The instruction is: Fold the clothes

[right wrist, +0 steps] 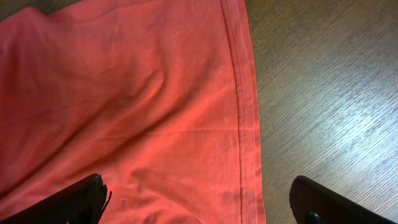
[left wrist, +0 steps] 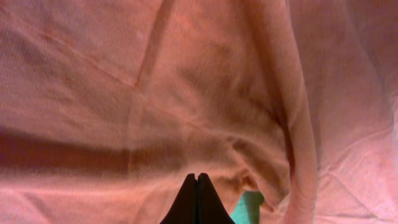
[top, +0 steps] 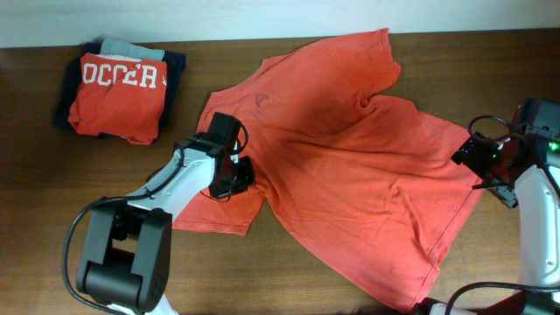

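Observation:
The coral-red T-shirt (top: 350,166) lies spread and wrinkled across the middle and right of the wooden table, with its small dark logo (top: 261,99) showing. My left gripper (top: 234,173) rests low on the shirt's left sleeve area. In the left wrist view its fingers (left wrist: 197,178) are shut tip to tip against the fabric (left wrist: 155,93), and no cloth shows between them. My right gripper (top: 479,162) is over the shirt's right hem. In the right wrist view it is open (right wrist: 199,199), well above the stitched hem (right wrist: 245,124).
A stack of folded clothes (top: 118,92), topped by an orange shirt with white letters, sits at the far left. Bare wooden table (top: 52,175) lies left of and in front of the shirt. It also shows right of the hem in the right wrist view (right wrist: 323,93).

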Available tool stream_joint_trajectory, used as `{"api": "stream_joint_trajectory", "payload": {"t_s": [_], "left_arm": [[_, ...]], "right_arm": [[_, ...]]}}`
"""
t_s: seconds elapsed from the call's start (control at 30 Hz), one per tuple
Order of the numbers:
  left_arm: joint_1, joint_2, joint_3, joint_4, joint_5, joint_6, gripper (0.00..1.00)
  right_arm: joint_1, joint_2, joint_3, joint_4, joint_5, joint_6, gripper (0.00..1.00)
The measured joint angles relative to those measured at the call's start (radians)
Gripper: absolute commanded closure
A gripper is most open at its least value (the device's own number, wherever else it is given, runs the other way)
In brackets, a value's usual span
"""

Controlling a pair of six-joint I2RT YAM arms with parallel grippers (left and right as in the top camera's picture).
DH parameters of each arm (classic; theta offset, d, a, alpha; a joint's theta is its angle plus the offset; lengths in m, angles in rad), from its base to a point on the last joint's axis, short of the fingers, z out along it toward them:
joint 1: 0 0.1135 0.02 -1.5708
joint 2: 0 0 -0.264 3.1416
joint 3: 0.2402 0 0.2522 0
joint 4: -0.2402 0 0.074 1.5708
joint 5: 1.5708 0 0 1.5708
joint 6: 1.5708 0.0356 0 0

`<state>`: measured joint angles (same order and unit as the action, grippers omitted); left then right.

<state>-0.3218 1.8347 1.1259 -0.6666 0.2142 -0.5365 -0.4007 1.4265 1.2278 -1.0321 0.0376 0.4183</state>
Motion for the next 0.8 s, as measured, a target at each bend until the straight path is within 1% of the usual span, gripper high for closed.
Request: {"api": "stream_joint_trajectory", "payload": {"t_s": [0.27, 0.57, 0.67, 0.8], "left_arm": [[0.0, 0.0, -0.034, 0.008, -0.001, -0.056, 0.99], [0.004, 0.025, -0.037, -0.033, 0.004, -0.068, 1.0], [0.029, 0.037, -0.032, -0.052, 0.047, -0.07, 0.99], [0.095, 0.058, -0.019, -0.129, 0.112, -0.069, 0.99]], "right_arm": [[0.0, 0.0, 0.0, 0.0, 0.0, 0.0, 0.01], [0.0, 0.0, 0.0, 0.0, 0.0, 0.0, 0.01], [0.0, 0.0, 0.0, 0.0, 0.0, 0.0, 0.01], [0.0, 0.0, 0.0, 0.0, 0.0, 0.0, 0.01]]}}
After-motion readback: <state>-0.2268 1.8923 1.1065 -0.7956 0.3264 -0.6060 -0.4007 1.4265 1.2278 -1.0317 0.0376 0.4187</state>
